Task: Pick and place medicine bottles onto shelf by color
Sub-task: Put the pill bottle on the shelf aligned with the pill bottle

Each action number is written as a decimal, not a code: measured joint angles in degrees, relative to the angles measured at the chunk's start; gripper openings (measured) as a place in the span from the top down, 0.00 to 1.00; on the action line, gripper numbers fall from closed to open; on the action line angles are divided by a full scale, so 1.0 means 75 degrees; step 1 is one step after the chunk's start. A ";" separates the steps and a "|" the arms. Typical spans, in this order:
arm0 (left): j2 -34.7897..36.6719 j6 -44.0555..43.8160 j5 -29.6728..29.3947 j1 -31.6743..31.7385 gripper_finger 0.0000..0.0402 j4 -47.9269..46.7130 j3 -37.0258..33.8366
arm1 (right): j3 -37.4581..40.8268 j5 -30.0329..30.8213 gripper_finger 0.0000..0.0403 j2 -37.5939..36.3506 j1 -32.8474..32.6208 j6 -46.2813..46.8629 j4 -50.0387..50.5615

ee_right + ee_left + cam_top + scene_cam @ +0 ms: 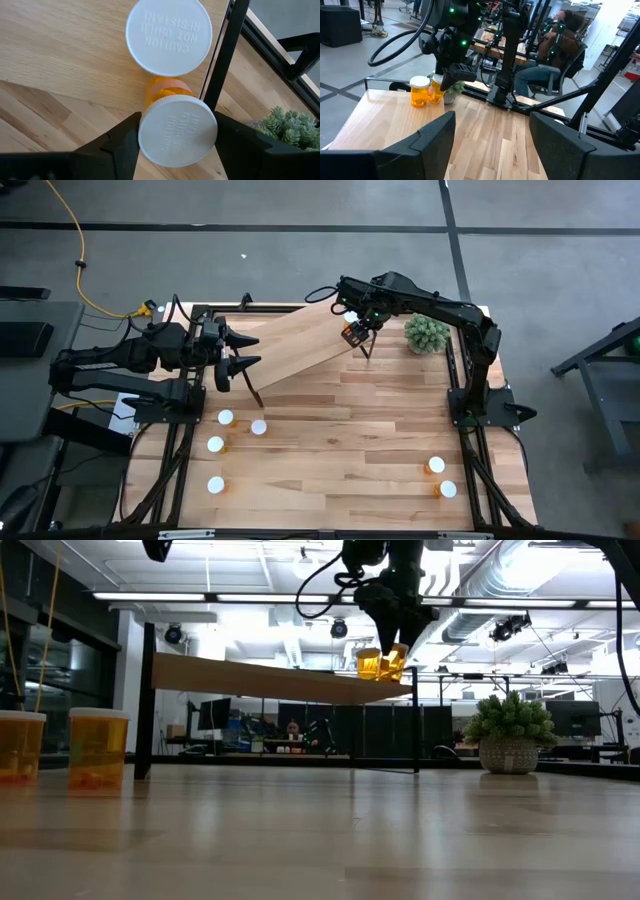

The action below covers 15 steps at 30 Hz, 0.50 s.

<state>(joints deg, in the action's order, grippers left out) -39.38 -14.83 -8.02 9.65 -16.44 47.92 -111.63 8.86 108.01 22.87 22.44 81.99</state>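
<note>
The shelf point(300, 340) is a light-wood plank on thin black legs at the table's far side. My right gripper point(355, 332) is over its right end, shut on a medicine bottle point(177, 131). A second orange bottle point(169, 36) stands upright on the plank right beside it, and both show in the low view point(381, 663). My left gripper point(245, 352) is open and empty at the shelf's left end. Several more bottles stand on the table, some at the left point(226, 418) and two at the near right point(435, 465). My right gripper pinches the bottle's white cap by its sides point(145, 135) between its two fingers. The fingers come from above, pointing down. The bottle hangs about upright below them, its base at the plank's top point(393, 676). I cannot tell whether it rests there.
A fuzzy green plant in a pot point(427, 333) stands just right of the shelf's right end. A black shelf leg point(225, 50) runs close beside the held bottle. Bare tabletop lies in the middle point(340, 430). A seated person point(555, 55) is beyond the table.
</note>
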 joint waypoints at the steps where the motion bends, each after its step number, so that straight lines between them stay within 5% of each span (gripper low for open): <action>1: 0.0000 0.0000 0.0000 0.0000 0.39 0.0002 0.0000 | 0.0000 0.0000 0.45 0.0000 0.0000 -0.0001 -0.0003; 15: -0.0002 0.0000 -0.0004 0.0001 0.39 0.0000 0.0000 | 0.0000 0.0230 0.29 0.0000 0.0000 0.0000 -0.0030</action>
<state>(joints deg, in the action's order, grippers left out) -39.39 -14.83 -8.05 9.66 -16.44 47.92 -111.63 10.59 108.01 22.87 22.44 81.77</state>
